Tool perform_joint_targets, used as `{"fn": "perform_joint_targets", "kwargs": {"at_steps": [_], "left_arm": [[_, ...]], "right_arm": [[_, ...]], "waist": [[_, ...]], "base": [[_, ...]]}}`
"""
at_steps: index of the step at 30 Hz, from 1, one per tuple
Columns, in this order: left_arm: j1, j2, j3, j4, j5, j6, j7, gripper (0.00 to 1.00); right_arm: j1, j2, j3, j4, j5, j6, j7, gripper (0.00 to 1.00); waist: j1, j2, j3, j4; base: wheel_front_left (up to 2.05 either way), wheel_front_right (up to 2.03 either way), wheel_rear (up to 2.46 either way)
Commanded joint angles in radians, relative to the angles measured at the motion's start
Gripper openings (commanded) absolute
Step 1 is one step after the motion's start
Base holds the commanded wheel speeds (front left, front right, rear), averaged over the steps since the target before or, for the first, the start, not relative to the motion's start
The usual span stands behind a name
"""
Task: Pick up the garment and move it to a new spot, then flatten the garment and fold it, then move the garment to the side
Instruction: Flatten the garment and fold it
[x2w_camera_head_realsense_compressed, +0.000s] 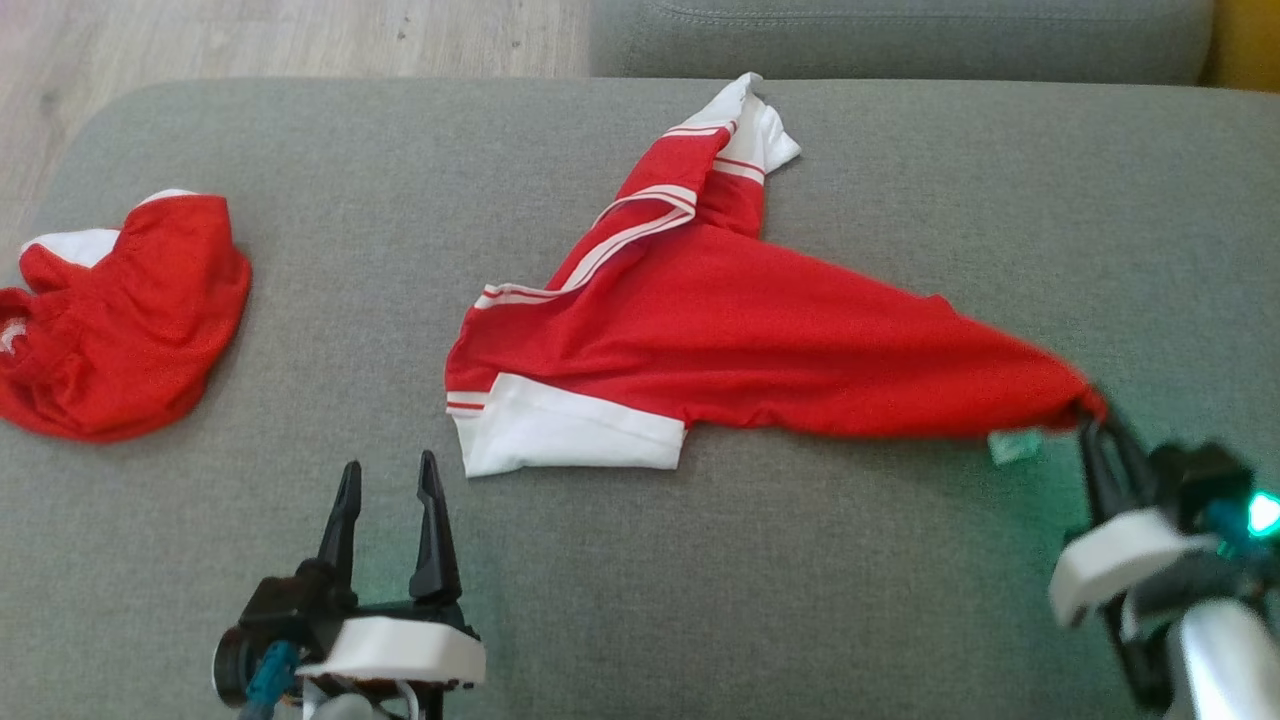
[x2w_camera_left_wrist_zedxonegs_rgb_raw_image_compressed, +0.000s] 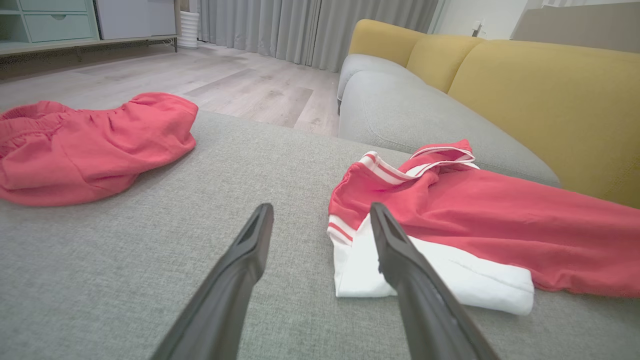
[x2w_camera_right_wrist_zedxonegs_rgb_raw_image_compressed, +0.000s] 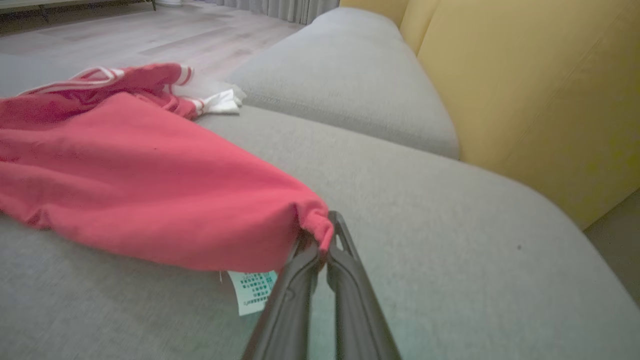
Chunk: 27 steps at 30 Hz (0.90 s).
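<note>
The garment (x2w_camera_head_realsense_compressed: 720, 330) is a red shirt with white sleeve ends and white stripes, lying stretched across the grey sofa seat (x2w_camera_head_realsense_compressed: 800, 560). My right gripper (x2w_camera_head_realsense_compressed: 1098, 420) is shut on its bunched red hem corner at the right, the cloth pulled taut toward it. In the right wrist view the garment (x2w_camera_right_wrist_zedxonegs_rgb_raw_image_compressed: 140, 190) gathers into the closed right gripper (x2w_camera_right_wrist_zedxonegs_rgb_raw_image_compressed: 322, 240), a white care tag (x2w_camera_right_wrist_zedxonegs_rgb_raw_image_compressed: 252, 291) hanging below. My left gripper (x2w_camera_head_realsense_compressed: 390, 478) stands open, holding nothing, just left of the white sleeve (x2w_camera_head_realsense_compressed: 560, 435). The left wrist view has the garment (x2w_camera_left_wrist_zedxonegs_rgb_raw_image_compressed: 475, 225) beside my open left gripper (x2w_camera_left_wrist_zedxonegs_rgb_raw_image_compressed: 320, 215).
A second red garment (x2w_camera_head_realsense_compressed: 120, 310), crumpled, lies at the seat's left end, also as the crumpled red garment (x2w_camera_left_wrist_zedxonegs_rgb_raw_image_compressed: 85, 145) in the left wrist view. Another grey cushion (x2w_camera_head_realsense_compressed: 900, 35) lies beyond. Yellow backrests (x2w_camera_right_wrist_zedxonegs_rgb_raw_image_compressed: 540, 100) rise at the right. Wooden floor (x2w_camera_left_wrist_zedxonegs_rgb_raw_image_compressed: 210, 80) spreads past the sofa.
</note>
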Motion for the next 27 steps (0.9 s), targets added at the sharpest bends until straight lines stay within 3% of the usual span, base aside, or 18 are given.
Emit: {"fn": "perform_joint_targets", "kwargs": {"at_steps": [1, 10, 15, 20, 27], "left_arm": [[-0.037, 0.002, 0.031, -0.033, -0.004, 0.001, -0.010, 1.00], [-0.036, 0.002, 0.043, -0.033, 0.005, -0.002, -0.010, 1.00], [-0.039, 0.005, 0.039, -0.029, 0.017, -0.011, -0.010, 1.00], [-0.079, 0.012, -0.005, 0.000, 0.035, -0.042, 0.011, 1.00], [-0.192, 0.023, -0.071, 0.117, 0.055, -0.094, 0.118, 1.00]], "right_arm": [[0.007, 0.012, 0.012, -0.033, 0.005, 0.007, -0.009, 0.97], [0.115, 0.076, -0.026, 0.005, 0.005, 0.007, -0.045, 1.00], [0.091, 0.087, -0.058, -0.042, 0.000, 0.007, -0.086, 1.00], [0.039, 0.097, -0.050, -0.101, 0.007, 0.007, -0.108, 1.00], [-0.031, 0.111, 0.008, -0.150, 0.011, 0.007, -0.097, 1.00]], "waist": [[0.0000, -0.0001, 0.004, -0.001], [0.0000, -0.0001, 0.005, -0.008], [0.0000, -0.0001, -0.007, -0.029], [0.0000, -0.0001, -0.007, -0.048], [0.0000, -0.0001, 0.034, -0.081]], "base": [[0.00, 0.00, 0.00], [0.00, 0.00, 0.00], [0.00, 0.00, 0.00], [0.00, 0.00, 0.00], [0.00, 0.00, 0.00]]}}
